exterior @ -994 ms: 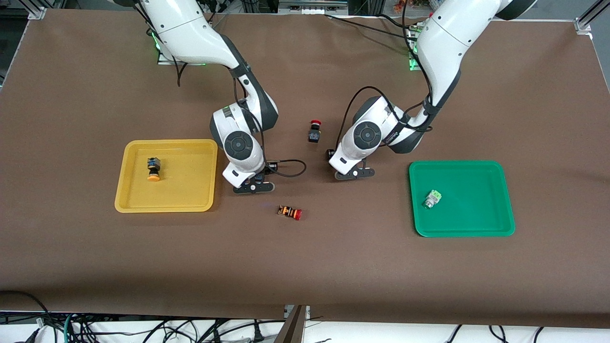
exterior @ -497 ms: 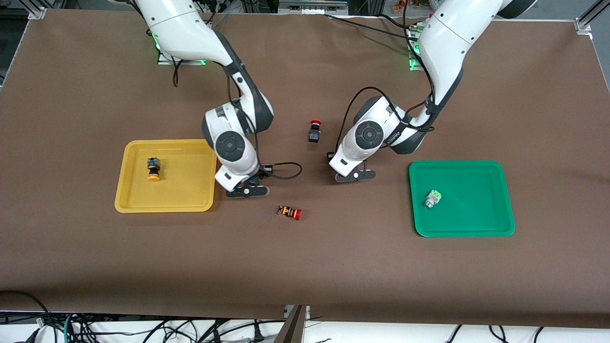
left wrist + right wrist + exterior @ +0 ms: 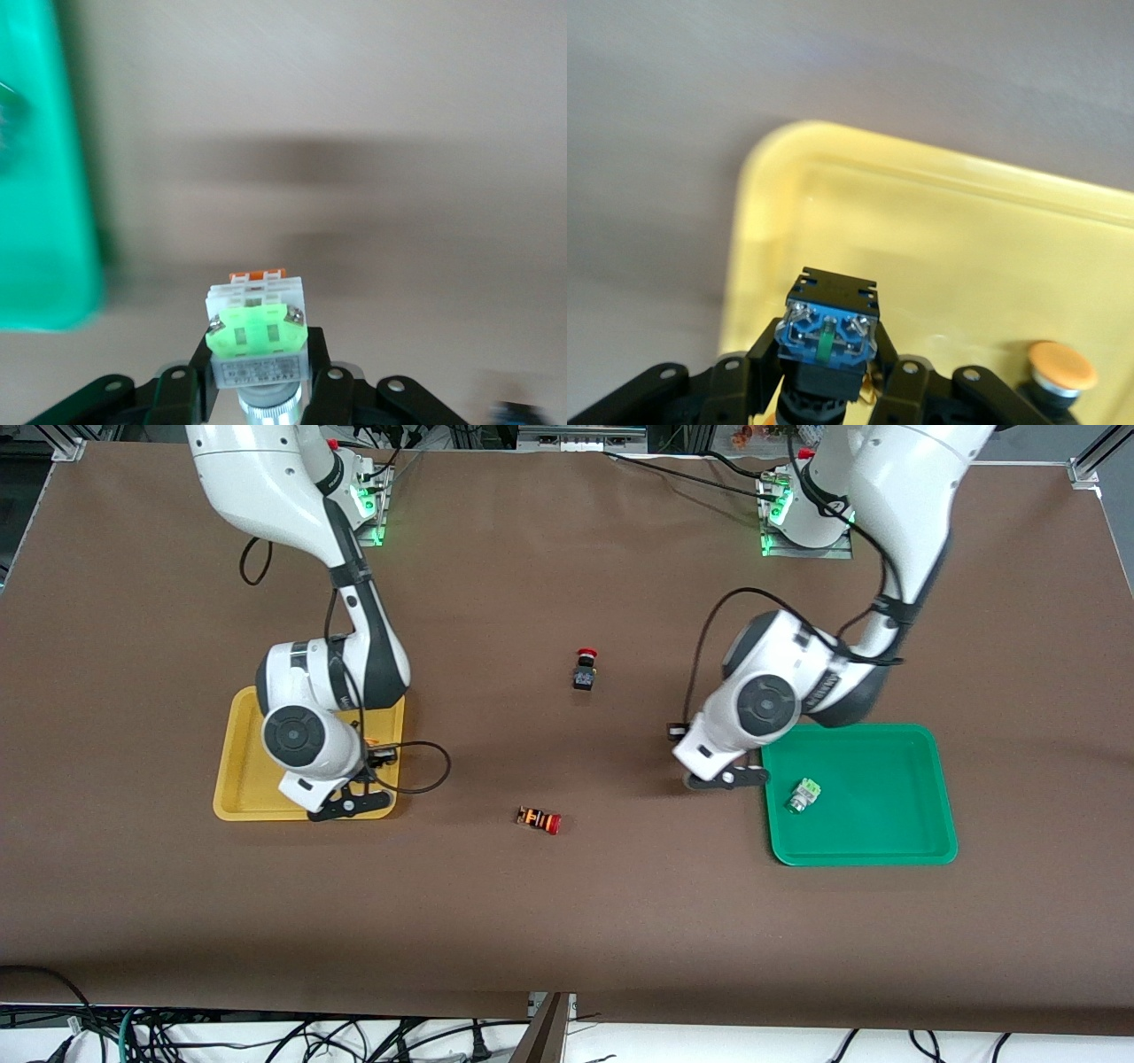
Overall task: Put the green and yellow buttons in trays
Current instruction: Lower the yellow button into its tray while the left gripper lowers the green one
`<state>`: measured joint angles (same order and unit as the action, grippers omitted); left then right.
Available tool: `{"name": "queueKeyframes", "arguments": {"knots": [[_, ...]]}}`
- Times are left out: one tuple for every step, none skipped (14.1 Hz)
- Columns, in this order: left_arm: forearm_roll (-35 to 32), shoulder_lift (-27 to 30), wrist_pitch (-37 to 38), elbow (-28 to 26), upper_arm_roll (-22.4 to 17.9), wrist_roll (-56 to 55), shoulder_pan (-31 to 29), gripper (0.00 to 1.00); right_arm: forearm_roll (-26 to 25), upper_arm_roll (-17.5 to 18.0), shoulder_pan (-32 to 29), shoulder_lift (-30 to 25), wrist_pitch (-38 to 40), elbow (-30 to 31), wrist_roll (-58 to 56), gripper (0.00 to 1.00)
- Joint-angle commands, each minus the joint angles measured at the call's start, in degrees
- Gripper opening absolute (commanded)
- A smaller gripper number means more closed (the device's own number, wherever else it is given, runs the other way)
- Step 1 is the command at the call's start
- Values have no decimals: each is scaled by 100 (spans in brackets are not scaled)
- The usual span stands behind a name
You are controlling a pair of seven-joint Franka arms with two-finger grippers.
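Two loads have been carried from mid-desk within a second: the right gripper [image 3: 828, 372], jaws clamped on a yellow button [image 3: 827, 329], is over the yellow tray [image 3: 232, 775], and the left gripper [image 3: 261, 390], clamped on a green button [image 3: 257, 335], is beside the green tray's [image 3: 930, 797] edge, so release seems next.

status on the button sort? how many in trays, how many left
Done: one green-capped button lies in the green tray; one yellow-capped button lies in the yellow tray.
In hand: the left tool grips the second green button beside the green tray's edge; the right tool grips the second yellow button over the yellow tray.
Left: both releases.
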<state>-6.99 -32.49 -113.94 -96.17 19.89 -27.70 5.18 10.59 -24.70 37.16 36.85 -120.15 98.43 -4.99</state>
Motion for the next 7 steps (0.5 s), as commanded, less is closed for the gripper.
{"name": "queueKeyframes", "arguments": {"knots": [[-634,-3,162,46,42,1306,-664,0,136,-26,-7,-274,-813,972,-405,3],[-889,-29,153,28,50,1903,-972,0,145,-26,-7,-283,-1121,1228,-406,4],[-1092,-47,127,28,50,2431,-1262,0,145,-26,-15,-274,-1324,1361,-458,5],[-1155,-55,101,11,59,2897,-1561,0,145,-26,-24,-266,-1396,1389,-511,13],[-1164,-108,57,2,59,3241,-1799,0,162,-26,-24,-274,-1344,1345,-503,48],[-1173,-152,-48,-7,50,3558,-2010,0,171,-26,-24,-292,-1318,1267,-468,99],[-1173,-300,-275,-7,50,3805,-2195,1,171,-26,-24,-335,-1239,1179,-476,100]]}}
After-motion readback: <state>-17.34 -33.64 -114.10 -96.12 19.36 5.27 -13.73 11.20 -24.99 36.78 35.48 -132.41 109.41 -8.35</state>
